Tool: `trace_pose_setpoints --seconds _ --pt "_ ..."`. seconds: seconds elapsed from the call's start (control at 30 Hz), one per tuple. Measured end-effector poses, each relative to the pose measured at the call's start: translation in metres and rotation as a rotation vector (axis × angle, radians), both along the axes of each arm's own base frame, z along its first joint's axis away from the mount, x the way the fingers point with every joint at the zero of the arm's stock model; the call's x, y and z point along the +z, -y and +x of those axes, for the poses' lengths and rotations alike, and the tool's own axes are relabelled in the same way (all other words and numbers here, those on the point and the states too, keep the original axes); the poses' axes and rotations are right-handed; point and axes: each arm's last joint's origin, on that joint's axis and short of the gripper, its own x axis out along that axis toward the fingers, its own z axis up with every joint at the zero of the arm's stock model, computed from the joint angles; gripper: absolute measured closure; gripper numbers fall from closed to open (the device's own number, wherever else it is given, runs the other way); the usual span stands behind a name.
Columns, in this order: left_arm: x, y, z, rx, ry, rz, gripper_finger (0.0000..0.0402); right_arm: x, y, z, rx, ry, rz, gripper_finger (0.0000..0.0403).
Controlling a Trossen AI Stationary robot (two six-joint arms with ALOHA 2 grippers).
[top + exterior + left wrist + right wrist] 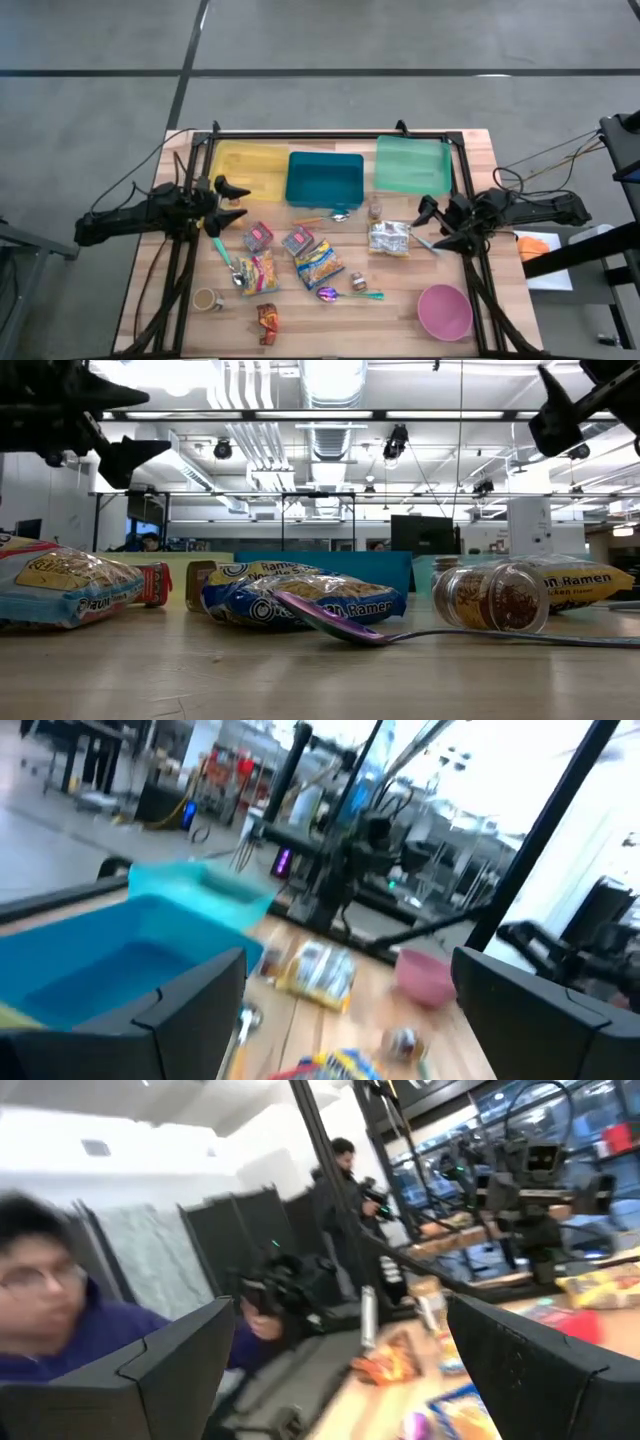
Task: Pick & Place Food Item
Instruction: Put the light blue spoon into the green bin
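Both arms idle, left gripper [232, 203] spread at the desk's left edge, right gripper [432, 224] spread near the right edge holding nothing, ramen packs [318, 263] lying mid-desk in front of 3 trays [325, 180] along the far edge.

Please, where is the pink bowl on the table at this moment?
In the high view, the pink bowl stands at the table's near right corner, below the right gripper, with the purple spoon to its left.
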Motion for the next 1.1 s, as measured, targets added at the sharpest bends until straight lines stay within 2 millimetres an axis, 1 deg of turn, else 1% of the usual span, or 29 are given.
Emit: trace_pose_setpoints --seconds 0.1,0.2,0.27,0.33,0.43,0.47,0.53,0.67,0.77,0.83,0.93,1.0,1.1 --pt "-0.001 0.0 0.0 -0.001 -0.007 -0.019 0.0044 0.001 0.0 0.0 0.021 -0.008 0.044 0.0042" --pt "-0.001 0.0 0.0 0.003 -0.009 -0.009 0.0044 0.0 0.0 0.0 0.013 -0.007 0.018 0.0042" --pt "0.0 -0.001 0.0 0.043 0.004 0.015 0.0044 -0.002 0.001 0.002 -0.049 -0.039 0.033 0.0042" --pt "-0.002 -0.003 0.0 0.092 0.006 -0.004 0.0044 -0.009 0.003 0.004 -0.128 -0.1 0.024 0.0042" --pt "-0.002 -0.004 0.001 0.142 0.006 -0.05 0.0044 -0.017 0.007 0.007 -0.265 -0.192 -0.034 0.0042" --pt "-0.002 -0.004 0.001 0.143 0.006 -0.059 0.0044 -0.017 0.008 0.007 -0.299 -0.239 -0.056 0.0042" --pt "-0.003 -0.004 0.002 0.137 -0.002 -0.081 0.0044 -0.011 0.01 0.004 -0.369 -0.355 -0.083 0.0042" --pt "-0.004 -0.004 0.004 0.096 -0.015 -0.116 0.0044 0.019 0.015 -0.008 -0.508 -0.557 -0.115 0.0042" --pt "-0.001 -0.002 0.005 0.056 -0.036 -0.083 0.0044 0.038 0.016 -0.01 -0.548 -0.612 -0.08 0.0042" --pt "0.002 -0.003 0.007 0.054 -0.051 -0.059 0.0044 0.048 0.017 -0.005 -0.574 -0.638 0.009 0.0042" --pt "0.007 -0.003 0.01 0.055 -0.079 -0.036 0.0044 0.054 0.016 0.004 -0.596 -0.72 0.157 0.0042" --pt "0.011 -0.003 0.012 0.056 -0.1 -0.033 0.0044 0.054 0.015 0.011 -0.597 -0.809 0.183 0.0042" --pt "0.017 -0.004 0.018 0.058 -0.154 -0.037 0.0044 0.052 0.013 0.017 -0.595 -1.03 0.178 0.0042"
